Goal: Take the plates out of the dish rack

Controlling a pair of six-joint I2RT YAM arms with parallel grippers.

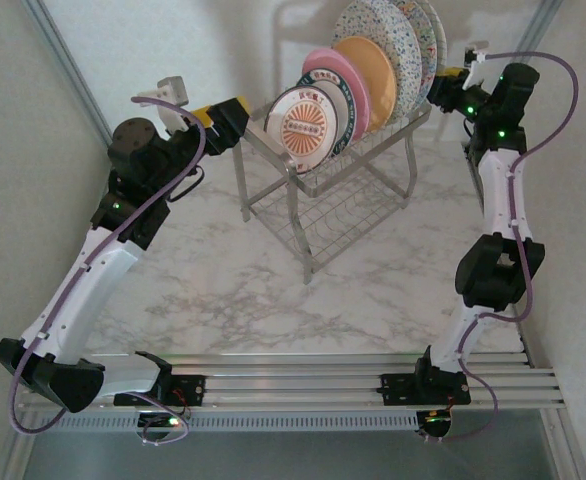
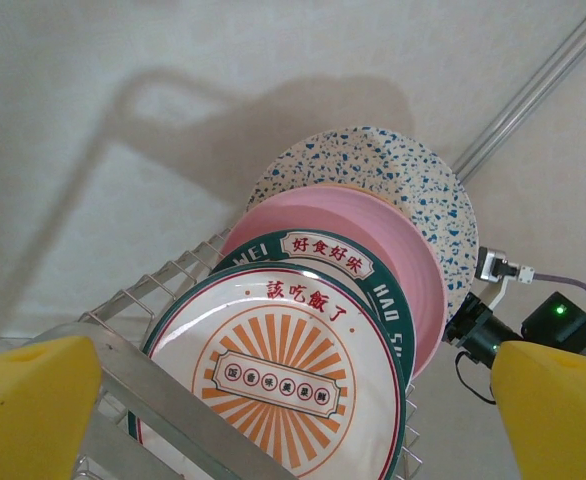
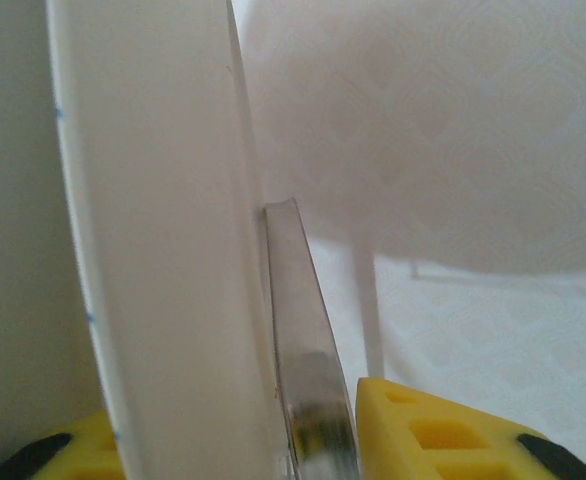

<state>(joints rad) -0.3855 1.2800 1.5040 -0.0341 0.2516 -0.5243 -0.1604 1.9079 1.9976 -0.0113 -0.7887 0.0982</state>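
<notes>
The dish rack (image 1: 295, 222) stands at the back of the table with plates upright in its upper tier. In front is a sunburst plate (image 1: 308, 125) (image 2: 293, 380), then a second dark-rimmed plate (image 2: 373, 275), a pink one (image 2: 383, 225), an orange one (image 1: 373, 70) and speckled ones (image 1: 383, 30) (image 2: 413, 180). My left gripper (image 1: 248, 120) (image 2: 298, 400) is wide open, facing the sunburst plate over a rack bar (image 2: 163, 400). My right gripper (image 1: 443, 90) (image 3: 228, 420) is closing. Its fingers straddle the rearmost speckled plate's rim (image 3: 163, 250) and a rack bar (image 3: 303, 330).
The marble tabletop (image 1: 273, 290) spreads in front of the rack. Walls close in on both sides and behind. An aluminium rail (image 1: 293, 375) carrying both arm bases runs along the near edge.
</notes>
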